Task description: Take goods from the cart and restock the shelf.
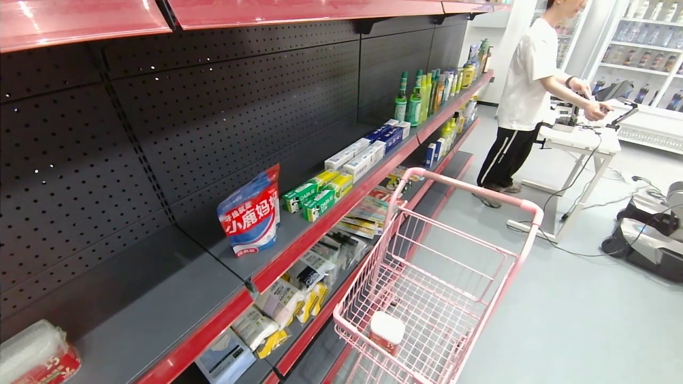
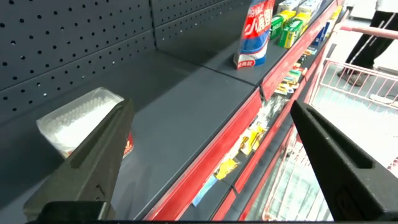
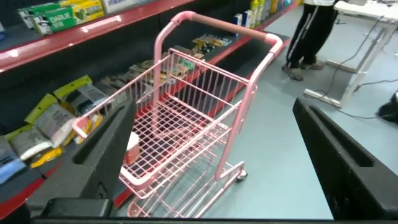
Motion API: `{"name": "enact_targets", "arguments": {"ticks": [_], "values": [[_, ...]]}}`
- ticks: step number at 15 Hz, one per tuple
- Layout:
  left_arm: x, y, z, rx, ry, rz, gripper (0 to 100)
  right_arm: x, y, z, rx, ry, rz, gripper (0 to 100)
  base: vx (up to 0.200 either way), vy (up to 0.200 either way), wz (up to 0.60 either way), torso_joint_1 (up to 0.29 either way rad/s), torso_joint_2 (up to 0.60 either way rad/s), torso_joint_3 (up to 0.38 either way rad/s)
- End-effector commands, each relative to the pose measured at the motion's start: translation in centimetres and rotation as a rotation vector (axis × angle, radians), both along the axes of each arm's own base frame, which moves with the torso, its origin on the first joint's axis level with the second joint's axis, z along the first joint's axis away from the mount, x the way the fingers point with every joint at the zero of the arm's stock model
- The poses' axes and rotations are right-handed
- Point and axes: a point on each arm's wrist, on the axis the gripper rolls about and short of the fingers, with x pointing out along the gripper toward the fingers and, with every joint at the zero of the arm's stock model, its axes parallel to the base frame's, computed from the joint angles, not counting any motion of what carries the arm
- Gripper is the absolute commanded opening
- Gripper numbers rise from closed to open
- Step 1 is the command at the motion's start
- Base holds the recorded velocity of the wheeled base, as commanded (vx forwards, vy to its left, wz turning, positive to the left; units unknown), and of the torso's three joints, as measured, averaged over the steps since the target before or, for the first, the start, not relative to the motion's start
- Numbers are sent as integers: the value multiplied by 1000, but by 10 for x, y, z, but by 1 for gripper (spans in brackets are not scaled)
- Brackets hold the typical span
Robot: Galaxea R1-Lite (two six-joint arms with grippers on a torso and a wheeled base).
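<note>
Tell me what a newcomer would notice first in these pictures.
The pink cart in the aisle beside the shelving stands out. It is almost empty, with one white-lidded red container at its near end. On the wide, mostly bare grey shelf a blue and red pouch stands upright, with green boxes lined up just beyond it.

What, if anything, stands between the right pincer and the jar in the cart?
Nothing visible from above: the cart is open-topped. The jar sits in a corner close to the wire walls, which would likely block a sideways approach by the open right pincer.
</note>
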Motion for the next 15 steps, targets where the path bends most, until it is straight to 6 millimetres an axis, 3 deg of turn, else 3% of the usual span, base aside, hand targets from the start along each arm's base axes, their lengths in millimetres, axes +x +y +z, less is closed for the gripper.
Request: {"name": "enact_targets", "arguments": {"ticks": [1, 2, 3, 4, 5, 8, 10, 11, 14, 15], "values": [[0, 0, 0, 0, 1, 2, 100, 0, 0, 0, 28, 1, 6, 100, 0, 0, 0, 0, 0, 0], [0, 0, 0, 0, 1, 2, 100, -1, 1, 12, 44, -13, 46, 100, 0, 0, 0, 0, 0, 0], [0, 0, 0, 0, 1, 2, 100, 2, 1, 50, 90, -18, 105, 100, 0, 0, 0, 0, 0, 0], [0, 0, 0, 0, 1, 1, 100, 29, 1, 121, 341, 36, 86, 100, 0, 0, 0, 0, 0, 0], [0, 0, 0, 0, 1, 1, 100, 72, 4, 165, 527, 116, 49, 100, 0, 0, 0, 0, 0, 0], [0, 0, 0, 0, 1, 1, 100, 127, 5, 142, 216, 344, 29, 100, 0, 0, 0, 0, 0, 0], [0, 0, 0, 0, -1, 1, 100, 144, 11, 126, 177, 462, 123, 100, 0, 0, 0, 0, 0, 0], [0, 0, 0, 0, 1, 1, 100, 163, 17, 106, 145, 596, 147, 100, 0, 0, 0, 0, 0, 0], [0, 0, 0, 0, -1, 1, 100, 194, 21, 65, 83, 833, 135, 100, 0, 0, 0, 0, 0, 0], [0, 0, 0, 0, 1, 4, 100, 214, 22, 48, 45, 922, 140, 100, 0, 0, 0, 0, 0, 0]]}}
